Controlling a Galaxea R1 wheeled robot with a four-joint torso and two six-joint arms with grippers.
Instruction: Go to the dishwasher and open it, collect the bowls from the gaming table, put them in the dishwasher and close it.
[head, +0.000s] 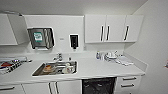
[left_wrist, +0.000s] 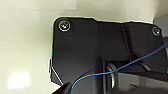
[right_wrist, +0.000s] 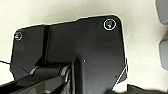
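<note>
I am facing the kitchenette, and I judge that I am at the first step, arriving at the dishwasher (head: 98, 86), which sits built in under the white laminate surface (head: 100, 68), between the white cabinet doors with slim bar handles (head: 53, 88) and a stack of white drawers (head: 128, 83). From my head view its opening reads dark, with faint glints that may be wire racks, so the door may already be down or ajar; I cannot tell which, since the lower edge of the unit is cut off. The next move, as I judge it, calls for closing in squarely on that dark bay and bending low enough to see its front edge before I reach for anything. Of my jaws I cannot tell whether they are spread or pressed together: both wrist views give me the matt black plate of my own arm over a pale, smooth floor. The surface is glossy and flat, with a rectangular stainless-steel sink (head: 55, 68) sunk in it holding a few blurred items. A chrome tap (head: 59, 57) stands behind the sink, a brushed-metal paper towel dispenser (head: 40, 38) and a small black soap dispenser (head: 74, 41) hang on the wall, and white flat-fronted wall cupboards (head: 113, 28) sit above.
</note>
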